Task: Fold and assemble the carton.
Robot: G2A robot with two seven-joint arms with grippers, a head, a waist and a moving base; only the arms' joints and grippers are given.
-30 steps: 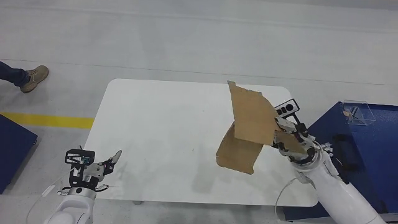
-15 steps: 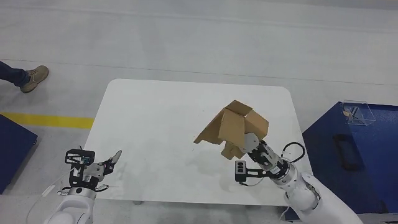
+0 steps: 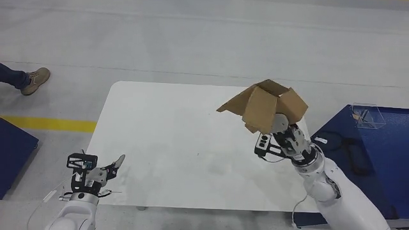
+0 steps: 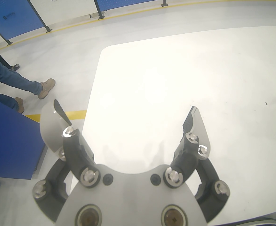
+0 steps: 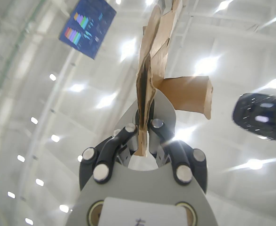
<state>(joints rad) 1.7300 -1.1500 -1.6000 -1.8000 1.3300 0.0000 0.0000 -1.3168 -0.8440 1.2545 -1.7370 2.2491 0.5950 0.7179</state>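
While the carton (image 3: 265,105) is being clamped above the right gripper (image 5: 144,121), the open left gripper (image 4: 125,108) is being held well apart.

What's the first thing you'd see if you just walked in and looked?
The brown carton, half unfolded and held up in the air over the right side of the white table. The right hand pinches its edge from below. The left hand hangs open at the table's near left corner, holding nothing.
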